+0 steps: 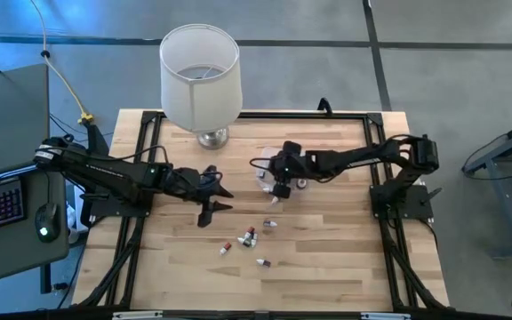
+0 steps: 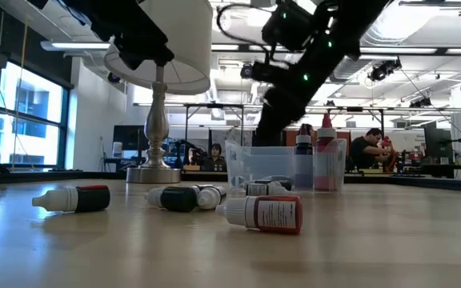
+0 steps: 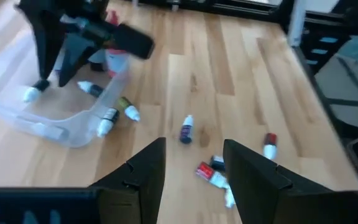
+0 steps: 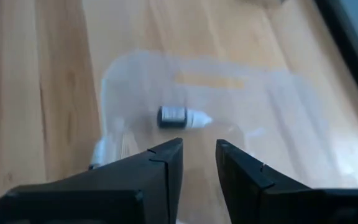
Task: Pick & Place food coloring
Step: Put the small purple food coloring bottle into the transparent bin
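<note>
Jaws of both grippers apart, empty; right wrist view showing a bottle inside the tub.

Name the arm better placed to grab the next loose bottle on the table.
Left. Its gripper hangs open near the loose bottles, with nothing in its jaws. The right gripper is over the clear tub.
</note>
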Controlling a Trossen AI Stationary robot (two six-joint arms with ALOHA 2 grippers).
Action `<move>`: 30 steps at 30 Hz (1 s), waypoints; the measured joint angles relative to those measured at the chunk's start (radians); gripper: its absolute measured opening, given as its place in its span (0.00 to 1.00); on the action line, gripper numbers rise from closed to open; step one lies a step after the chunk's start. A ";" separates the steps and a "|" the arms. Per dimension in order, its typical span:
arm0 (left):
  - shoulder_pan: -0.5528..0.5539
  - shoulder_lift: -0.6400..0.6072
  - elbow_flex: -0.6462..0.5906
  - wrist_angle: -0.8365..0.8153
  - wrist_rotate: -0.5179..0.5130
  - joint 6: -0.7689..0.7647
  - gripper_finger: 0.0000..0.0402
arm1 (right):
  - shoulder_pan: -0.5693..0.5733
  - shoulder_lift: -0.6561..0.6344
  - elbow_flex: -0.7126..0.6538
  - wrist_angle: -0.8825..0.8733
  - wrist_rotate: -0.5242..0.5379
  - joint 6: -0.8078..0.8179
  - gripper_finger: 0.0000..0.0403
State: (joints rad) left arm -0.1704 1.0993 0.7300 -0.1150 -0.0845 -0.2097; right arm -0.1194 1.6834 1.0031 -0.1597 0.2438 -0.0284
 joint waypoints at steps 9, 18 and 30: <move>0.000 0.125 0.002 -0.044 0.032 -0.019 0.39 | 0.076 -0.034 0.138 -0.108 -0.058 -0.041 0.33; -0.033 0.237 0.001 -0.112 0.316 -0.272 0.39 | 0.210 -0.032 0.130 -0.108 -0.149 0.016 0.33; -0.104 0.281 0.010 -0.104 0.172 -0.293 0.39 | 0.345 0.126 0.029 -0.015 -0.135 0.250 0.32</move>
State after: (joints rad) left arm -0.2748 1.3800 0.7395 -0.2188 0.0870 -0.5026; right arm 0.2256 1.8093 1.0322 -0.1744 0.1085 0.2221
